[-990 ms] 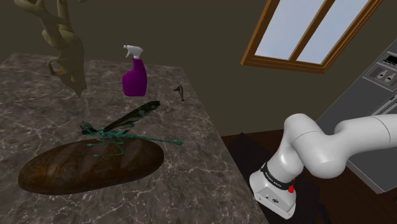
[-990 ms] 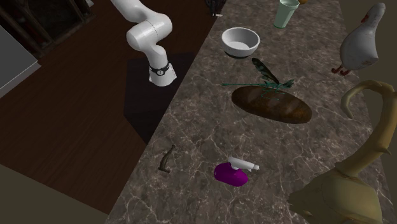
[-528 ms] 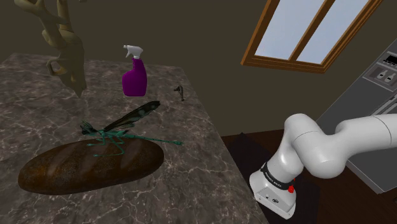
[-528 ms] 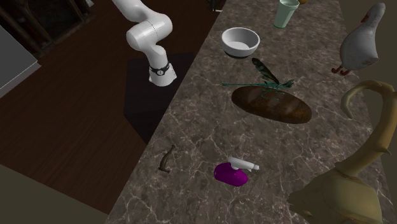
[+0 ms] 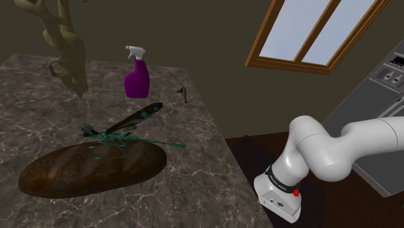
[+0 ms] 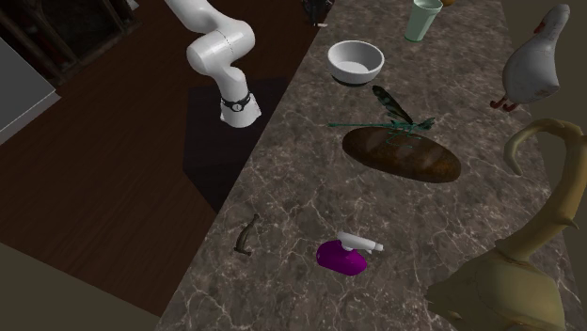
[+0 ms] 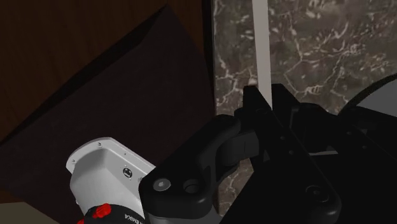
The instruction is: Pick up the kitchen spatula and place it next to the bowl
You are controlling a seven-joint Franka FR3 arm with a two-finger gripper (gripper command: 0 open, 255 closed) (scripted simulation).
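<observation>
In the wrist view my gripper (image 7: 270,105) is shut on a thin pale strip, the spatula (image 7: 259,44), which runs from between the black fingers out over the marble counter (image 7: 318,38). A dark curved piece with holes (image 7: 191,181) lies beside the fingers; I cannot tell what it belongs to. In the second exterior view the gripper (image 6: 318,7) is a dark shape at the top edge, over the counter's rim. The white bowl (image 6: 356,62) stands on the counter just below and to the right of it.
A brown loaf (image 6: 403,153) with a green dragonfly figure (image 6: 390,115) lies mid-counter. A purple spray bottle (image 6: 342,255), a small dark curved object (image 6: 246,233), a green cup (image 6: 422,19), a goose figure (image 6: 536,66) and a tall olive sculpture (image 6: 527,273) also stand there. The arm's base (image 6: 237,105) stands beside the counter edge.
</observation>
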